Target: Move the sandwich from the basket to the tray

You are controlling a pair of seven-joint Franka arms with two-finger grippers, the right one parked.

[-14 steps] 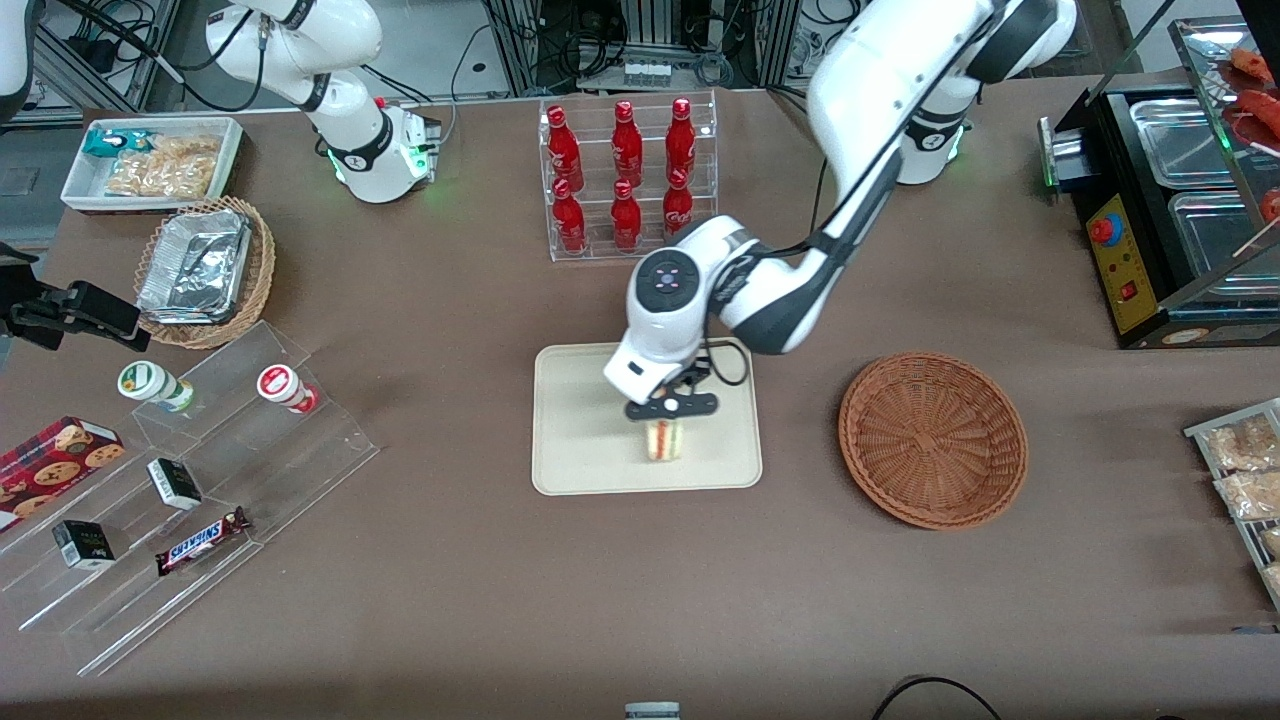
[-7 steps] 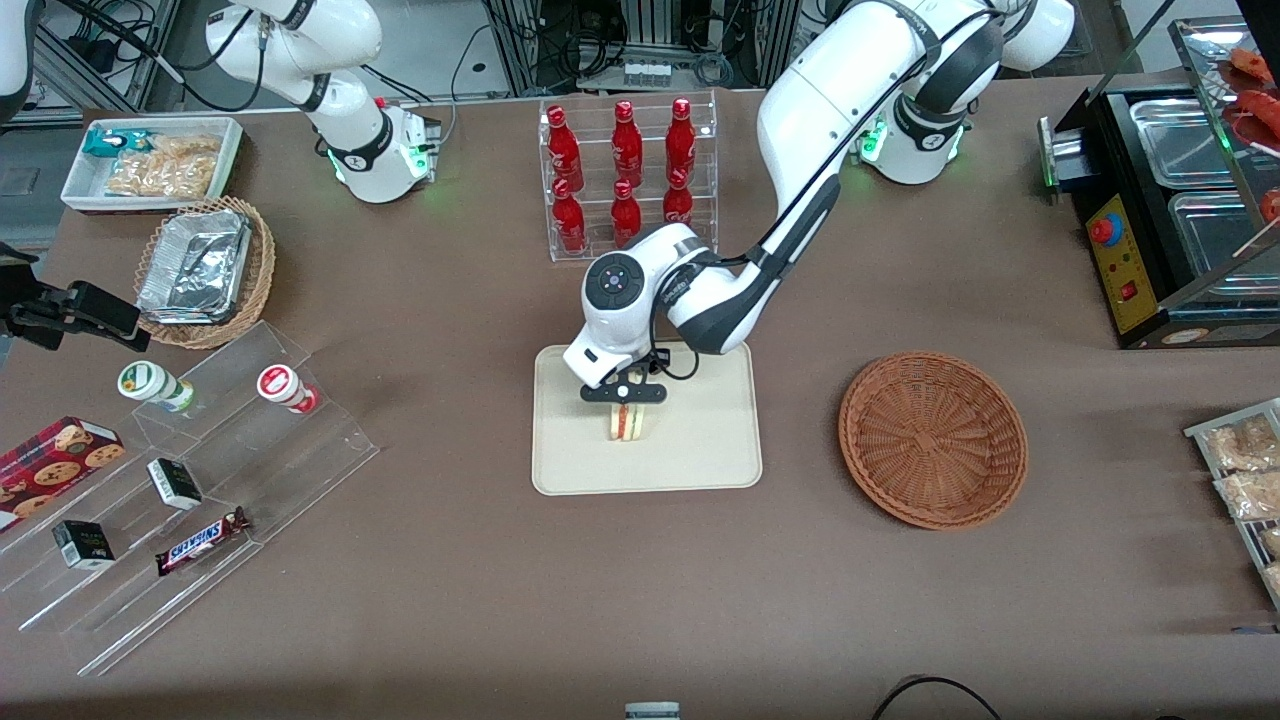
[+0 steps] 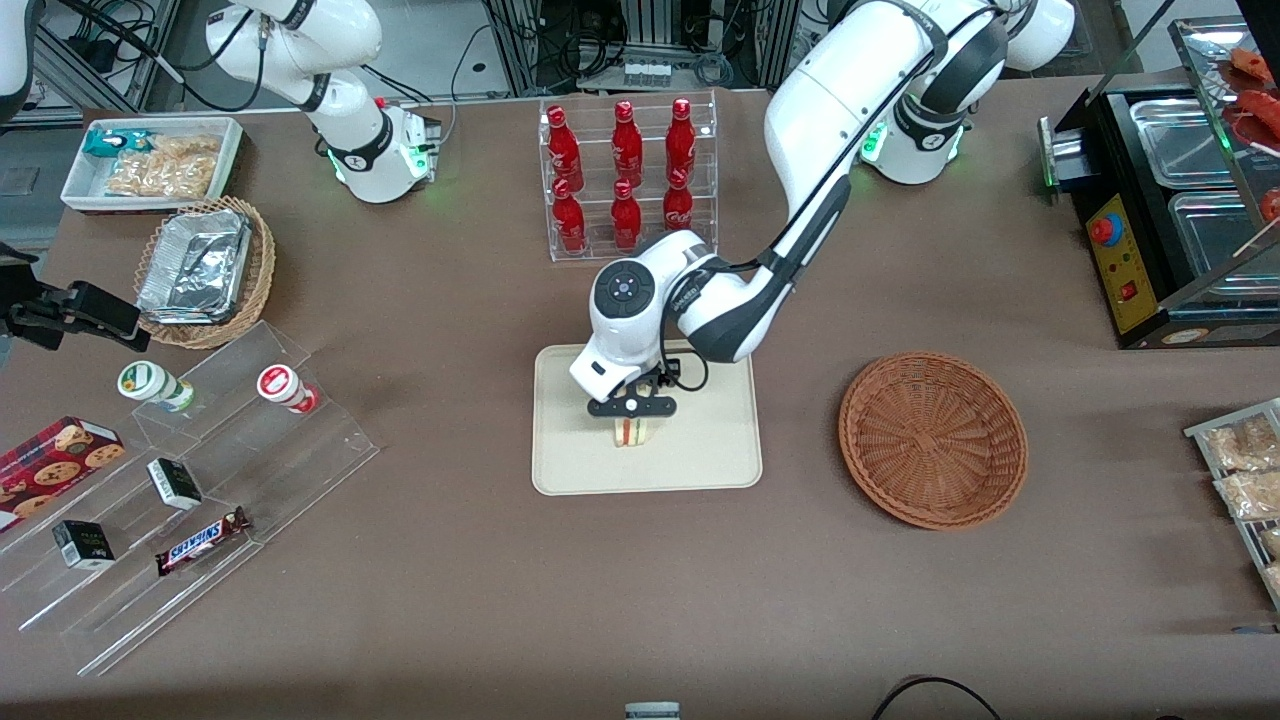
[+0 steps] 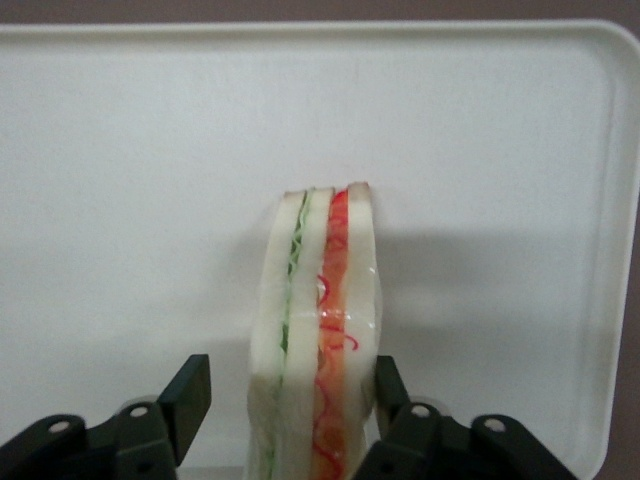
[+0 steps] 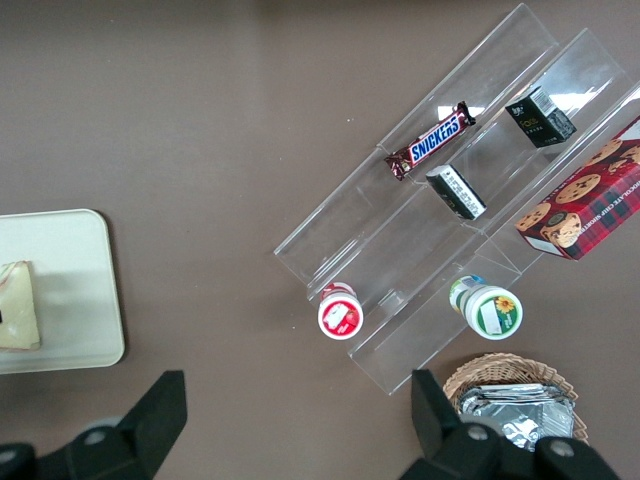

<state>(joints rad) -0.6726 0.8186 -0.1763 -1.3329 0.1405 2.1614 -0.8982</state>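
On the tray, in the middle of the surface, the sandwich stands on edge directly beneath the end effector. Its layered face runs straight away from the wrist camera, in line with the gap between the fingers. One finger shows a gap from the bread, so the fingers look parted. Farther toward the working arm's end, the basket holds nothing visible.

Woven wicker basket; smooth matt tray; glossy sandwich filling.
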